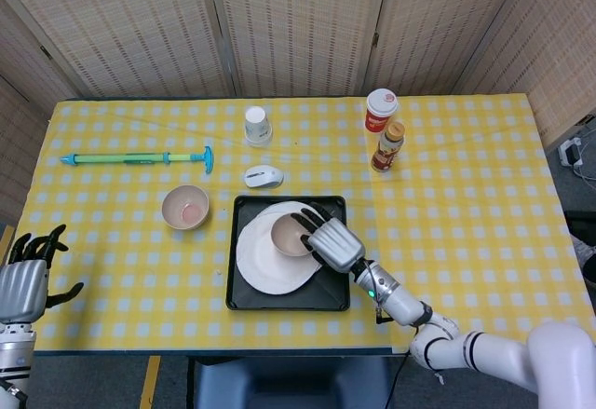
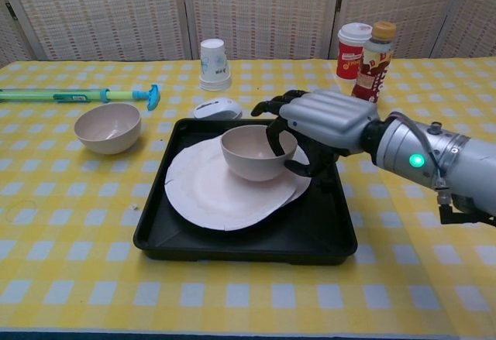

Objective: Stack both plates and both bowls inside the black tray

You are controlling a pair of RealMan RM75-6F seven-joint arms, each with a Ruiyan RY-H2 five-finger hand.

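Right hand (image 2: pixel 322 127) gripping beige bowl (image 2: pixel 252 151) by its rim, centre frame, over the two stacked plates (image 2: pixel 225 181) in black tray (image 2: pixel 322 235). Contact with the plates: cannot tell. Second bowl (image 2: pixel 108 127) left of tray on worktop (image 2: pixel 70 231). Left hand (image 1: pixel 26 277) seen only in head view, lower left edge, fingers spread, holding nothing. Chest view alone shows fingers (image 2: pixel 276 137) hooked inside the bowl. Yellow checked cloth; woven screens (image 1: pixel 298 22) behind.

head view: high, looking down on whole table (image 1: pixel 466 204) | chest view: low, close, facing forward | shared: black tray (image 1: pixel 244 293) (image 2: pixel 341 235)
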